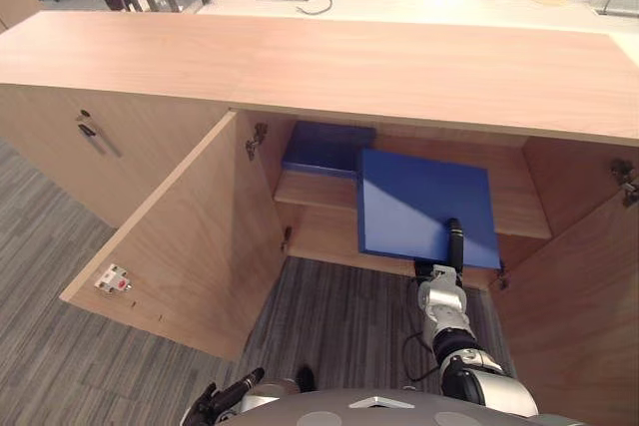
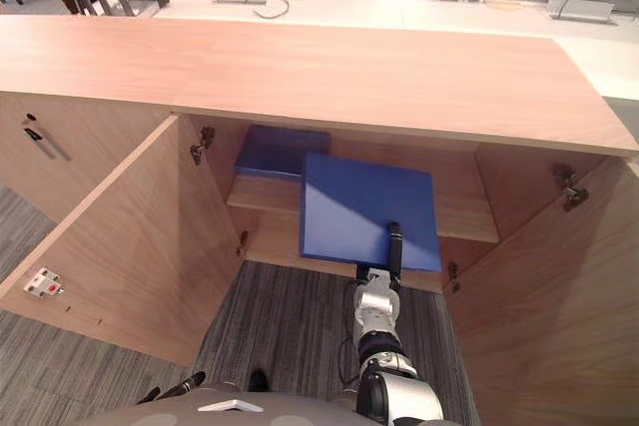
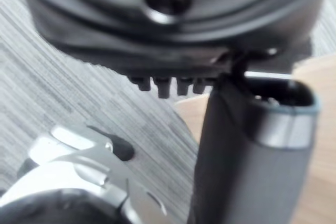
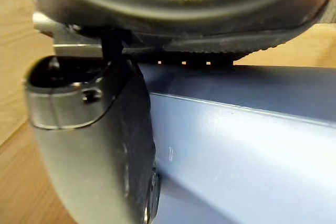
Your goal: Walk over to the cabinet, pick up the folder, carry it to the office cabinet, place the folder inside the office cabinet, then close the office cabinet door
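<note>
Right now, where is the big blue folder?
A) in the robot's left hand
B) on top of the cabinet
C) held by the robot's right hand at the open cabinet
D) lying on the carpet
C: the right hand has its thumb pressed on top of the blue folder, holding it at the shelf of the open cabinet.

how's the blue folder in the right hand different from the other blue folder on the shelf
The held folder is pinched by the right hand and juts out past the front edge of the shelf. The back folder lies untouched at the shelf's rear left. The held folder looks lighter blue with most of its face showing, while the back folder sits in shadow, one corner hidden behind it. Both are flat, blue and inside the open cabinet.
</note>
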